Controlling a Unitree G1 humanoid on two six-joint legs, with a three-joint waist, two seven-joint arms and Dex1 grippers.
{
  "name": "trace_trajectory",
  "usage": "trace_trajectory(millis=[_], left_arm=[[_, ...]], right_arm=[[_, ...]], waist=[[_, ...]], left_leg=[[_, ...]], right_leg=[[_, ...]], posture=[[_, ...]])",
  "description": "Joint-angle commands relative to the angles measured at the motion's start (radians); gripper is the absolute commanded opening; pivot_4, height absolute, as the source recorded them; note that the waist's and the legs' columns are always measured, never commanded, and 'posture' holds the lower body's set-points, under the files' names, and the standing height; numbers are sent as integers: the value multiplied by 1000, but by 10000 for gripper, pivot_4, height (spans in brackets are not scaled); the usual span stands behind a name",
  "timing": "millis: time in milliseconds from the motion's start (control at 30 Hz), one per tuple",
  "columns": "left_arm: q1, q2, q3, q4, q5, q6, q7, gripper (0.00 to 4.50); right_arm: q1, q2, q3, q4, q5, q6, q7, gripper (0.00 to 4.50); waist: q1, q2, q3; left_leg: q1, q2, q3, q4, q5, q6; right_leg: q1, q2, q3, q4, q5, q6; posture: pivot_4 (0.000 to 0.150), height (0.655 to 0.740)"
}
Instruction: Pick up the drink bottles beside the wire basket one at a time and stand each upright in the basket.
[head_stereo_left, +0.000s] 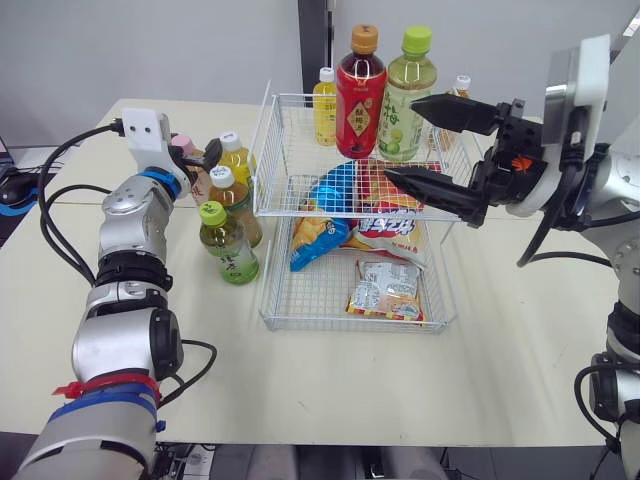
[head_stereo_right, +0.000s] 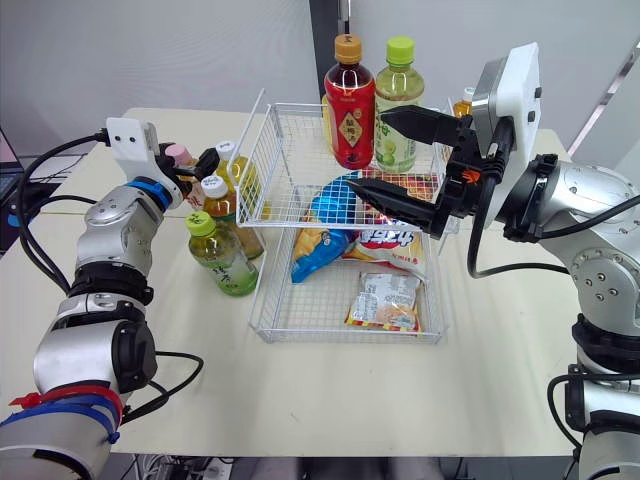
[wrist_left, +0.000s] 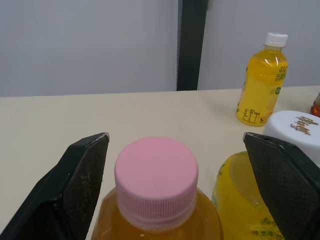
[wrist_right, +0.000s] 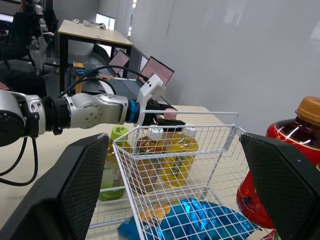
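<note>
A white wire basket (head_stereo_left: 350, 322) stands mid-table. A red bottle (head_stereo_left: 360, 95) and a green bottle (head_stereo_left: 405, 95) stand upright at its back. Beside its left wall stand several bottles: a pink-capped one (wrist_left: 156, 180), a white-capped yellow one (head_stereo_left: 236, 158), a white-capped amber one (head_stereo_left: 232, 200) and a green-capped one (head_stereo_left: 228, 245). My left gripper (head_stereo_left: 195, 155) is open, with a finger on each side of the pink cap and not touching it. My right gripper (head_stereo_left: 402, 137) hovers open over the basket's right side, holding nothing.
Snack bags (head_stereo_left: 385, 290) and a blue bag (head_stereo_left: 325, 215) lie in the basket. A yellow bottle (head_stereo_left: 325, 105) and another small bottle (head_stereo_left: 461, 88) stand behind it. Black cables (head_stereo_left: 60, 215) trail by my left arm. The table's front part is bare.
</note>
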Motion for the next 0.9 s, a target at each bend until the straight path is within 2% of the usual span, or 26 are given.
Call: trace_trajectory(millis=[33,67,167,433,633,767,900], left_arm=[[-14,29,17,-9,0,-33,-3,44783],[-15,29,17,-7,0,-36,-2,44783],[-16,28,15,5,3,-43,-2,39003],[-17,34,19,15,4,-47,7,13972],[-22,97,37,24,-1,-50,-14,13576],[-77,173,70,-69,-92,43,-204,13575],[-198,283,37,-120,-112,181,-385,13575]], right_arm=[[-16,-17,-27,-25,7,-7,-11,45000],[-17,-17,-26,-25,8,-7,-11,45000],[-19,-17,-23,-24,12,-10,-6,45000],[-19,-17,-25,-25,17,-12,0,45000],[-14,-16,-33,-28,14,-14,-13,45000],[-8,-11,-41,-30,26,-8,-27,45000],[-12,2,-47,-17,13,-32,-50,45000]], waist=[[0,0,0],[0,0,0],[0,0,0],[0,0,0],[-5,0,0],[-14,0,0],[-4,-1,1]], left_leg=[[0,0,0,0,0,0],[0,0,0,0,0,0],[0,0,0,0,0,0],[0,0,0,0,0,0],[0,0,0,0,0,0],[0,1,0,0,0,0],[-2,1,-1,0,0,0]], right_leg=[[0,0,0,0,0,0],[0,0,0,0,0,0],[0,0,0,0,0,0],[0,0,0,0,0,0],[0,0,0,0,0,0],[-1,1,0,1,0,0],[-2,1,-2,-1,0,0]], posture=[[1500,7400],[1500,7400],[1500,7400],[1500,7400],[1500,7400],[1500,7400],[1500,7400]])
